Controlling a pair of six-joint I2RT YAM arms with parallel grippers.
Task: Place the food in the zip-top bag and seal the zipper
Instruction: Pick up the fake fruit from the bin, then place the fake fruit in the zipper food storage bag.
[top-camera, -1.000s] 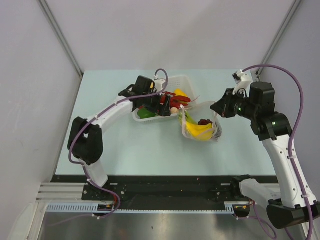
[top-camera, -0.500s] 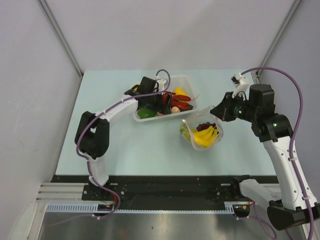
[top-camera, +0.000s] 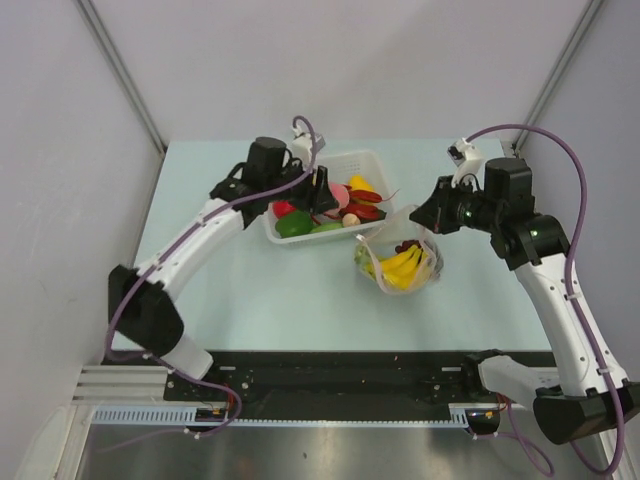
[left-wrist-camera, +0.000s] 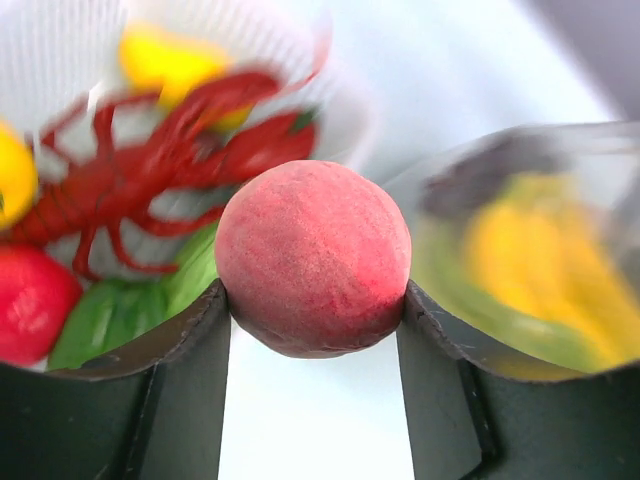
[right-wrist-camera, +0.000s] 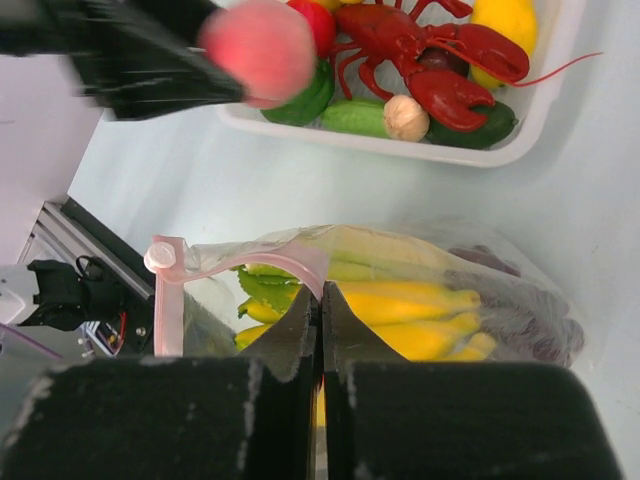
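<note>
I see the pink peach (left-wrist-camera: 312, 258) clamped between the two fingers of the left hand (left-wrist-camera: 314, 300), which hangs over the white basket (top-camera: 375, 160). The wrist view shows pale desk (top-camera: 250, 290) below the fruit.

The zip-top bag (top-camera: 400, 262) sits on the desk just beside the basket's near right corner, its mouth gaping upward. Inside it I can make out yellow bananas (right-wrist-camera: 410, 300), dark purple grapes (right-wrist-camera: 510, 300) and a green leafy stalk (right-wrist-camera: 265, 290).

The pink-red zipper (right-wrist-camera: 166, 305) runs along the open rim, unsealed. The right hand (right-wrist-camera: 320, 300) is pinched nearly closed on that rim, gripping the bag by its edge.

Left in the basket are a red lobster (right-wrist-camera: 420, 50), a lemon (right-wrist-camera: 510, 20), a cucumber (right-wrist-camera: 355, 115) and a small white bulb (right-wrist-camera: 405, 117).
</note>
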